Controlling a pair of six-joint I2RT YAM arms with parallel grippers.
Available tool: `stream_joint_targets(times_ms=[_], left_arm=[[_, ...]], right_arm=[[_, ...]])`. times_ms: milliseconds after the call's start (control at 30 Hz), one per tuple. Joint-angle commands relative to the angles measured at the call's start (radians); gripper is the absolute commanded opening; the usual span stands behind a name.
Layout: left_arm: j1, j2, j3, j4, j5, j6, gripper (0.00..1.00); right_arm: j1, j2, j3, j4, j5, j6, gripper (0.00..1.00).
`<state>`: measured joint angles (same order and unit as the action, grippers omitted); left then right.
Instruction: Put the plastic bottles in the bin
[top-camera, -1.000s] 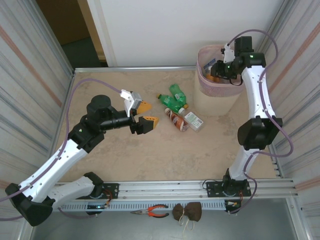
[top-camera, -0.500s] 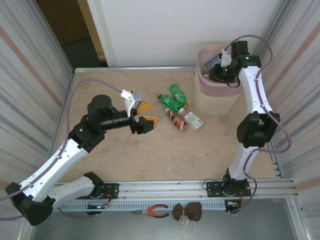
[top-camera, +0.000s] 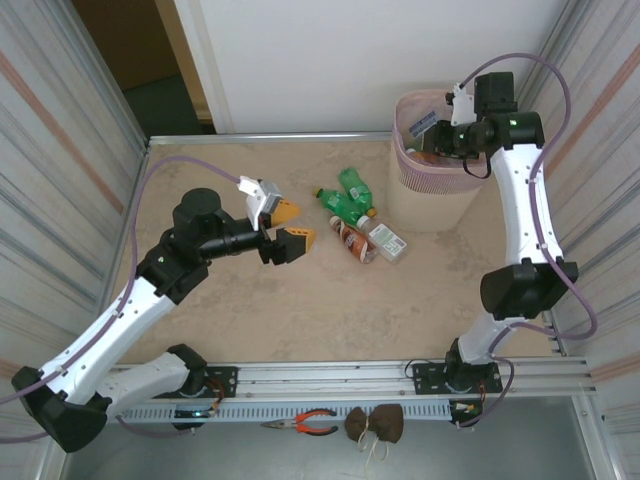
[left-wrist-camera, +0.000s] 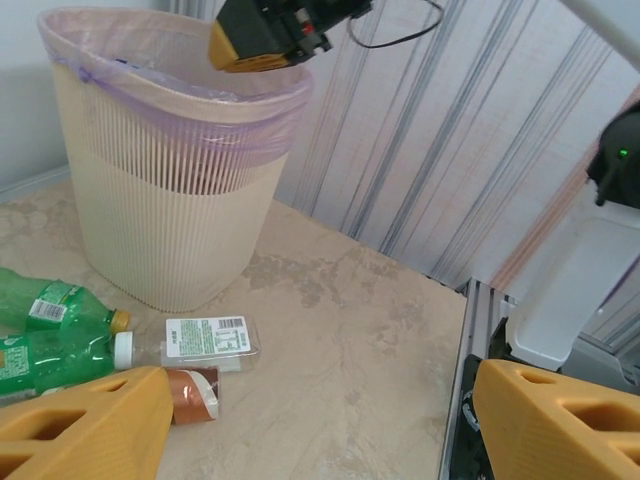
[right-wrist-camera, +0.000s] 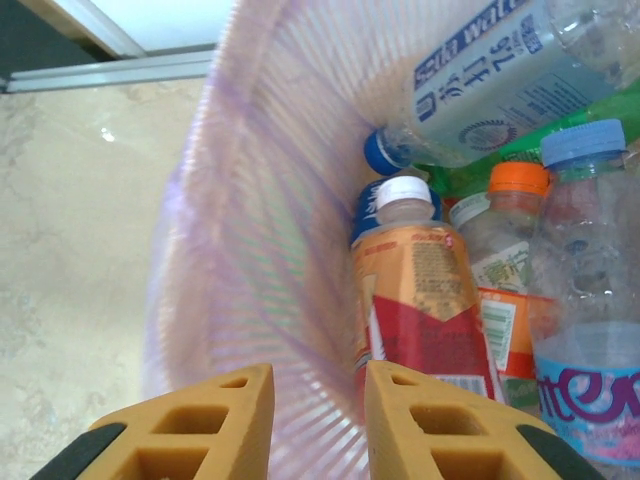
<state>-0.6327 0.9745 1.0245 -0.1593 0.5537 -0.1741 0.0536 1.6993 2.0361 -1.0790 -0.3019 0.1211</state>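
Left pincer (top-camera: 293, 228) gapes empty high above the bench (top-camera: 250, 320), aimed right at four bottles (top-camera: 348, 203) lying flat mid-bench, long axes slanting. Left arm (top-camera: 150, 285) reaches forward. Right pincer (right-wrist-camera: 318, 378), part open and empty, hangs over the bin (top-camera: 425, 195), where more bottles lean caps-up.
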Motion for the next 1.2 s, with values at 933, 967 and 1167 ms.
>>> stream_joint_targets(times_ms=[933, 967, 1167], left_arm=[[0.127, -0.23, -0.158, -0.016, -0.231, -0.209, 0.88], [0.126, -0.237, -0.163, -0.021, -0.234, -0.211, 0.88], [0.13, -0.274, -0.189, -0.04, -0.25, -0.224, 0.88]], right_arm=[[0.56, -0.021, -0.395, 0.11, 0.383, -0.023, 0.49], [0.57, 0.02, -0.375, 0.099, 0.388, -0.019, 0.5], [0.614, 0.224, -0.259, 0.062, 0.433, -0.03, 0.52]])
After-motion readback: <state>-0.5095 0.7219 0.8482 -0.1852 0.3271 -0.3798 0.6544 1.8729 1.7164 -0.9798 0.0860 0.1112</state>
